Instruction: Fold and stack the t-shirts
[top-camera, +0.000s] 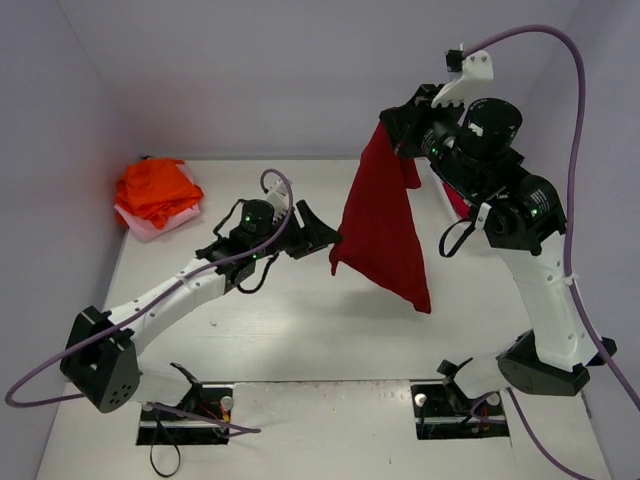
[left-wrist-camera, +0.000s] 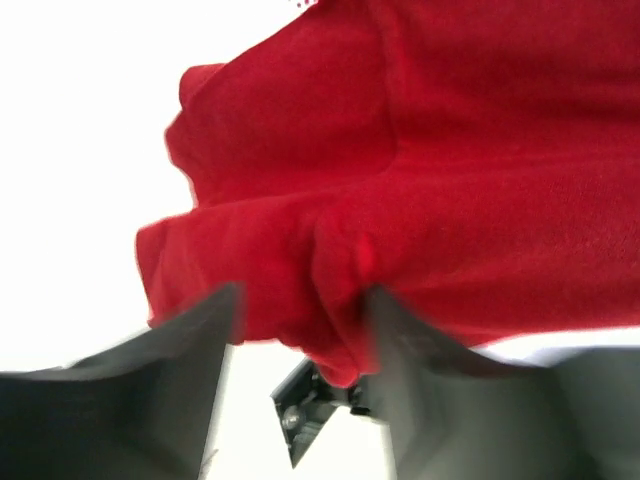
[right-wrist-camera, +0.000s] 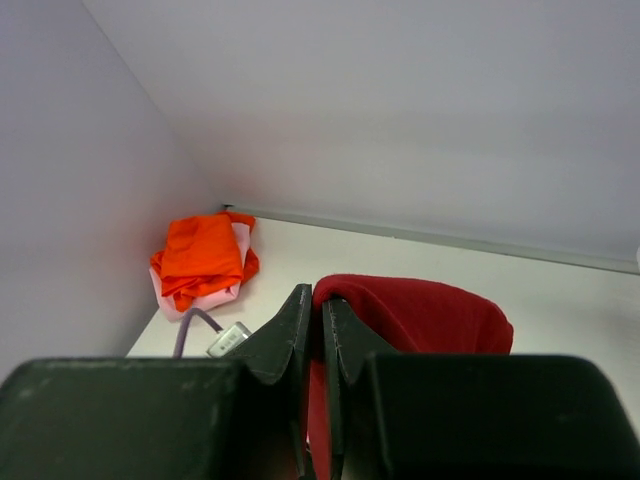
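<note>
A large dark red t-shirt (top-camera: 380, 225) hangs in the air above the middle of the table. My right gripper (top-camera: 392, 128) is shut on its top edge, and in the right wrist view the cloth (right-wrist-camera: 420, 310) is pinched between the closed fingers of that gripper (right-wrist-camera: 322, 300). My left gripper (top-camera: 328, 238) is at the shirt's lower left corner. In the left wrist view its jaws (left-wrist-camera: 305, 295) stand apart with a hanging fold of the red cloth (left-wrist-camera: 340, 345) between them, against the right finger (left-wrist-camera: 400, 350). Orange t-shirts (top-camera: 155, 188) lie piled on a pale pink one (top-camera: 150, 228) at the back left.
The pile sits in the back left corner against the side wall (top-camera: 60, 150). A small patch of red cloth (top-camera: 453, 200) shows behind the right arm. A purple cable (top-camera: 575, 120) loops above the right arm, and another trails off the left arm's base (top-camera: 100, 365).
</note>
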